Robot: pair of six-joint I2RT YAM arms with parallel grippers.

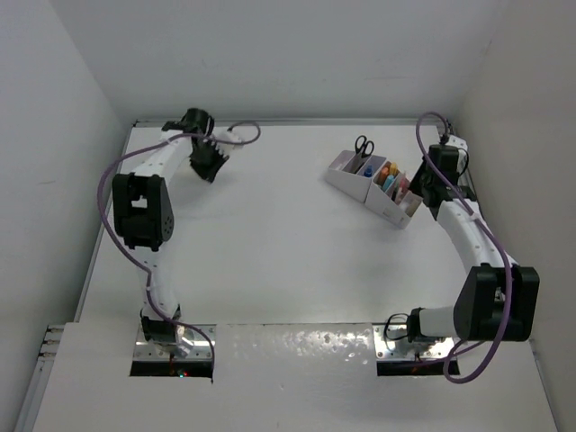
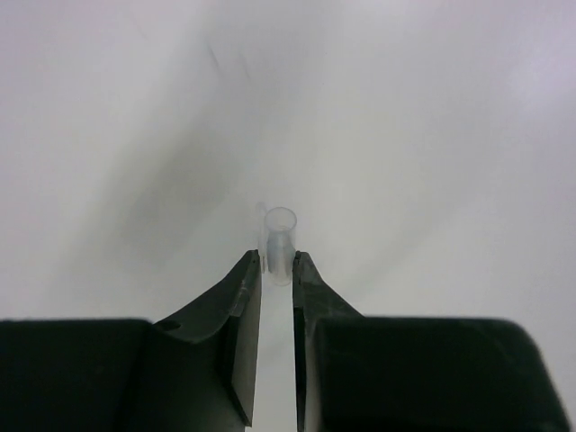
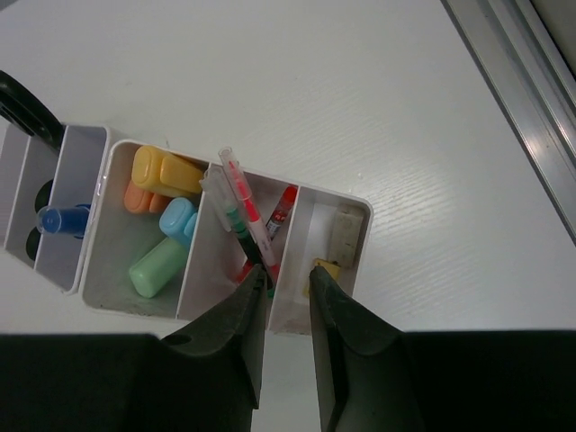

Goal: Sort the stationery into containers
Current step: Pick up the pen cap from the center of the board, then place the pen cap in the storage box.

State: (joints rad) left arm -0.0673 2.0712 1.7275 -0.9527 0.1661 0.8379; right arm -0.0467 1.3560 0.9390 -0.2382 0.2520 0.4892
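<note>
My left gripper is at the table's far left, its fingertips pressed against both sides of a small clear cylinder held above the white surface. The white organiser stands at the far right. My right gripper hovers over it, open a little and holding nothing, its jaws straddling the wall between two compartments. Red and green pens lean in one compartment and erasers lie in the end one. Other compartments hold chunky coloured items, a blue-capped bottle and black-handled scissors.
White walls close in the table at the back and on both sides. A metal rail runs along the table's right edge, close to the organiser. Purple cables loop off both arms.
</note>
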